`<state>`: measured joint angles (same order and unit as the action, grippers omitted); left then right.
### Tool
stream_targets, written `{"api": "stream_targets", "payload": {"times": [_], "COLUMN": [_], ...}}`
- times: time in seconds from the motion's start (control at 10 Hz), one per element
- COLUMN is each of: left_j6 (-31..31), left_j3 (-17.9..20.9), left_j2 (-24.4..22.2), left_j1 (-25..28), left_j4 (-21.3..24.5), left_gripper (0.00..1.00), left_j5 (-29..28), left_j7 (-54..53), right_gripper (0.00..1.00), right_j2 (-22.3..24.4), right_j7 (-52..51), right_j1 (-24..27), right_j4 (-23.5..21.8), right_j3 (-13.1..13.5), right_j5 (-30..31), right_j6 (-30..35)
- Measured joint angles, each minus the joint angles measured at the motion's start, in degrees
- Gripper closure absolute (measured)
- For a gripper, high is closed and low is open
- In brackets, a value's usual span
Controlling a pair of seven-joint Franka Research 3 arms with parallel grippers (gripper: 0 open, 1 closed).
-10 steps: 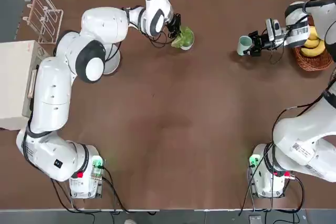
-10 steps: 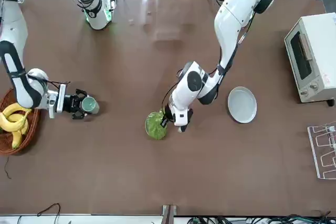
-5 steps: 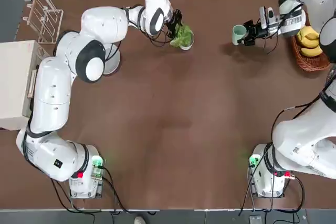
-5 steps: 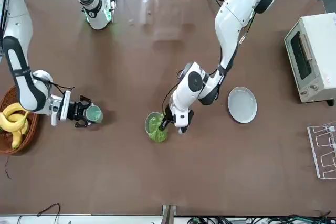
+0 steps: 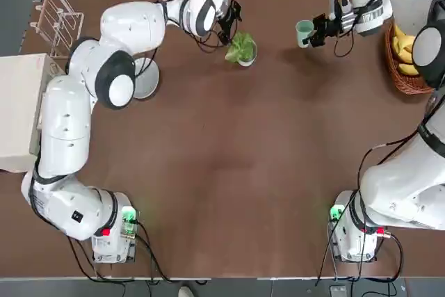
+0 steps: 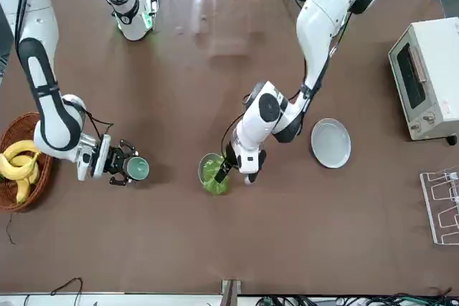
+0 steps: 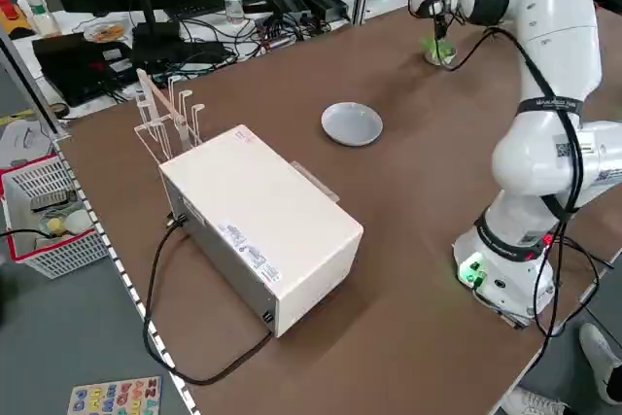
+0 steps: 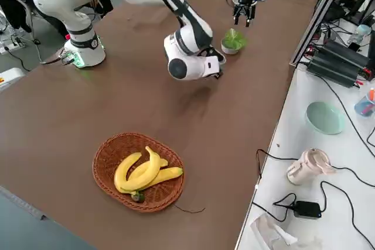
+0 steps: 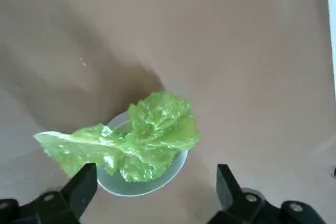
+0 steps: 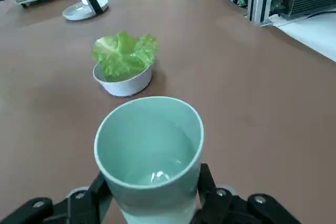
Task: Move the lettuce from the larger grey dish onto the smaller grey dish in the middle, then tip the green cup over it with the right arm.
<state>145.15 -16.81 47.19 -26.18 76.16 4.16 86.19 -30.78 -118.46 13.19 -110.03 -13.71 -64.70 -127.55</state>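
Observation:
The lettuce (image 5: 241, 46) lies in the smaller grey dish (image 5: 246, 60) at the far middle of the table, its leaves hanging over the rim (image 9: 137, 139). My left gripper (image 5: 229, 17) stands open just beyond the bowl, with nothing between its fingers (image 9: 84, 184). The larger grey dish (image 6: 330, 142) sits bare to the left, partly under the left arm in the top view. My right gripper (image 5: 317, 30) is shut on the green cup (image 5: 304, 33), mouth up (image 10: 149, 150), and holds it to the right of the bowl (image 10: 126, 83), apart from it.
A wicker basket (image 5: 411, 67) of bananas stands at the far right edge. A white toaster oven (image 5: 17, 113) and a clear rack (image 5: 59, 19) stand on the left side. Cables run along the far edge.
The left gripper opened and drew back from the lettuce, which stays in the bowl. The right gripper carried the green cup leftward and farther back, toward the bowl.

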Motion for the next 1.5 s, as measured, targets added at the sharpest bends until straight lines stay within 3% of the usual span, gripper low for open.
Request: {"api": "stream_targets", "payload": {"times": [0.3,0.5,0.7,0.8,1.0,1.2,1.4,1.5], "left_j6": [-11.37,-11.94,-13.73,-17.42,-24.07,-31.26,-36.15,-36.52], "left_j3": [-0.34,-0.26,-0.28,-0.3,-0.51,-0.55,-0.51,-0.75], "left_j2": [-10.02,-17.31,-24.56,-27.72,-32.61,-37.1,-39.81,-40.25], "left_j1": [5.02,9.51,17.11,21.56,28.63,32.26,32.68,32.64], "left_j4": [2.75,11.56,19.92,21.82,22.61,22.41,21.9,21.63], "left_gripper": [0.0,0.0,0.0,0.0,0.0,0.0,0.0,0.0], "left_j5": [-0.01,-0.08,-0.21,-0.18,0.23,0.58,-4.96,-7.62], "left_j7": [-3.09,-4.35,-14.19,-20.26,-30.81,-41.92,-54.47,-60.02], "right_gripper": [0.32,0.32,0.32,0.32,0.32,0.32,0.32,0.32], "right_j2": [1.77,2.71,3.08,3.18,3.57,4.48,4.97,4.97], "right_j7": [9.26,16.26,21.5,23.9,29.47,34.36,36.47,37.13], "right_j1": [-6.41,-10.7,-14.76,-17.18,-22.68,-29.4,-36.29,-37.51], "right_j4": [0.09,0.12,0.14,0.15,0.16,0.18,0.17,0.16], "right_j3": [0.08,0.14,0.64,1.75,5.24,10.48,16.97,18.19], "right_j5": [-0.7,-0.77,-0.78,-0.79,-0.8,-0.8,-0.69,-0.4], "right_j6": [-5.59,-9.15,-12.44,-13.21,-13.42,-13.45,-13.36,-13.31]}}
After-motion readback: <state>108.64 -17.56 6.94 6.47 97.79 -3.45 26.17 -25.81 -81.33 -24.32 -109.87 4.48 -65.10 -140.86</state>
